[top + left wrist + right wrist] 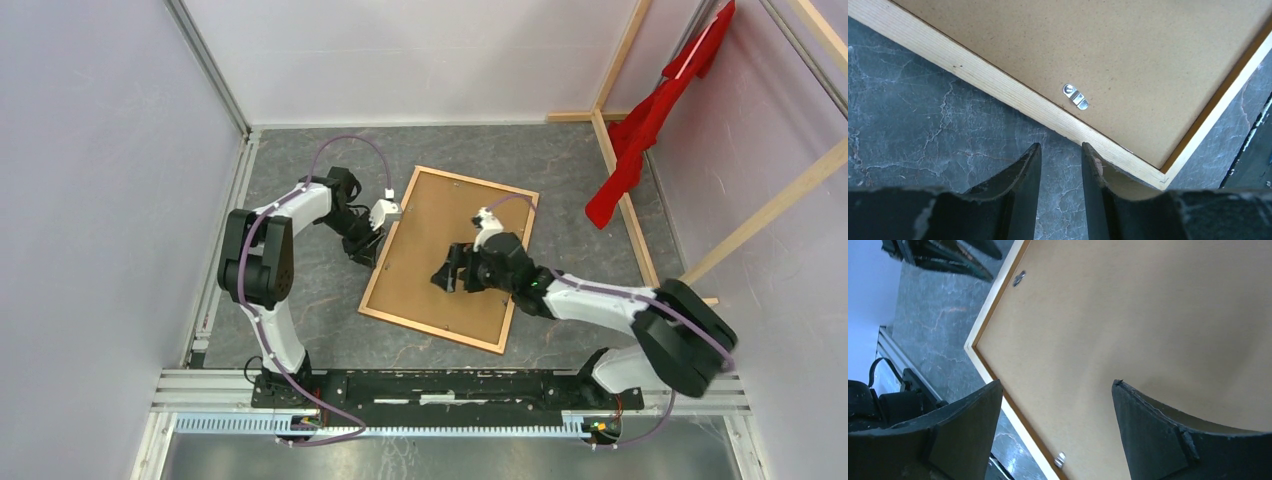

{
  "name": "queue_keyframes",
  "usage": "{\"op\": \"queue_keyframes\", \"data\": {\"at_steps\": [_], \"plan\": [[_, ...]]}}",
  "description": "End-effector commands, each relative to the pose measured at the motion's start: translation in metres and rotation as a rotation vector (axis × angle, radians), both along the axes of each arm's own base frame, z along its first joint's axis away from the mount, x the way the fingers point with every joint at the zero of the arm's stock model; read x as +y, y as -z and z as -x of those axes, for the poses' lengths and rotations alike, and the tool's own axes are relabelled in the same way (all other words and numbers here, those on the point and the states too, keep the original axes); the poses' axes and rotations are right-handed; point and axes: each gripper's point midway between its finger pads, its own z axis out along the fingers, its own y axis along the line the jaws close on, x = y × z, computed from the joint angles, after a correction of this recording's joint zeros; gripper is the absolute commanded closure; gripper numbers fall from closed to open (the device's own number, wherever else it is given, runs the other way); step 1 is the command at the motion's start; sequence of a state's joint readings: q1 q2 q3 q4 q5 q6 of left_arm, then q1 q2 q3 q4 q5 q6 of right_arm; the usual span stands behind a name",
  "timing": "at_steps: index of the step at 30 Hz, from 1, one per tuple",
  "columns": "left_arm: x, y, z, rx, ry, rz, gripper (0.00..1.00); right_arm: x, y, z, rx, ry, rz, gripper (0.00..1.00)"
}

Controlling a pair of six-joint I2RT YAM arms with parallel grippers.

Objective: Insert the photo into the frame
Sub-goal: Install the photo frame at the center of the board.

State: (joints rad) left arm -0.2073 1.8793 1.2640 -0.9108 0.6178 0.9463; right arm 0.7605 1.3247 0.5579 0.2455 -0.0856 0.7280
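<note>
Right gripper (1058,385) spread wide, left gripper (1060,150) narrowly parted, empty.
Below right, beside left: thin orange-brown wooden frame (998,82), back up; looks light, stiff; grips best by its rim. Photo unseen.

A plain brown backing board (430,225) lies flat near the centre of the grey marbled bench (290,150), skewed relative to the bench edges. Small metal turn clips (1076,96) sit on its surface close to the border. Pale wooden beams (621,60) stand at the far right. A red cloth (650,120) hangs against them. An aluminium rail (200,385) runs along the near edge.
</note>
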Motion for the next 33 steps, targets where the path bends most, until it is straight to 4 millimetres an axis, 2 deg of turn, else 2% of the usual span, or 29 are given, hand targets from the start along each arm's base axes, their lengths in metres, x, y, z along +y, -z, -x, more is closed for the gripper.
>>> {"op": "queue_keyframes", "data": {"at_steps": [1,8,12,23,33], "plan": [[-0.001,0.004,-0.005,-0.002,-0.027,0.000,0.59,0.056,-0.030,-0.012,-0.063,-0.044,-0.126,0.13],[-0.002,0.010,-0.001,0.018,-0.016,0.006,0.67,0.117,-0.023,-0.018,-0.048,-0.111,-0.184,0.18],[-0.002,0.009,0.001,0.019,-0.008,0.011,0.67,0.137,-0.013,-0.024,-0.035,-0.127,-0.184,0.19],[-0.005,0.004,0.005,0.041,0.021,0.038,0.65,0.156,0.024,-0.032,0.007,-0.146,-0.152,0.22],[-0.004,-0.011,0.002,0.055,0.041,0.075,0.61,0.162,0.038,-0.035,0.023,-0.151,-0.139,0.23]]}}
